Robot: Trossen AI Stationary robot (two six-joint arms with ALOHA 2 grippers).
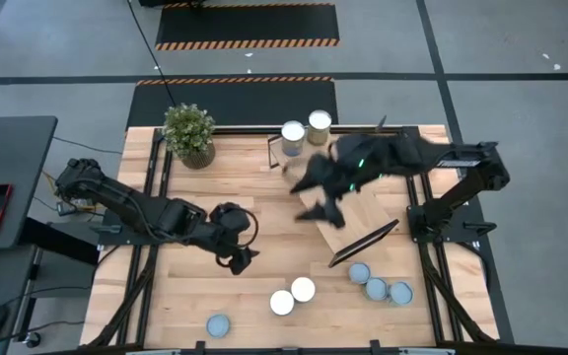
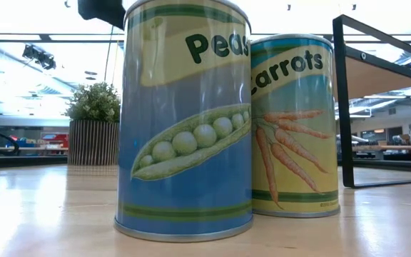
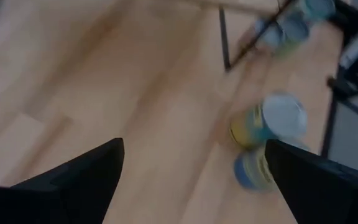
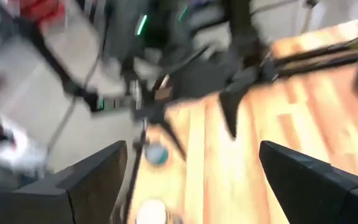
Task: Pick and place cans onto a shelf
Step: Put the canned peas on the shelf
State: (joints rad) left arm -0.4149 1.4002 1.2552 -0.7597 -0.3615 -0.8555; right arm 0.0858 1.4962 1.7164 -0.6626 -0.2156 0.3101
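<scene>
The shelf, a light-wood board with black end brackets, lies slantwise at the table's far right; it also shows in the low view. Two cans stand at its far end. Two white-topped cans stand near the front; in the low view they are the peas can and the carrots can. My left gripper hovers open and empty left of them. My right gripper is open and empty over the shelf, blurred.
Three blue-grey-topped cans stand near the shelf's near bracket, and one more can stands at the front edge. A potted plant stands at the far left. Bare tabletop lies in the middle left.
</scene>
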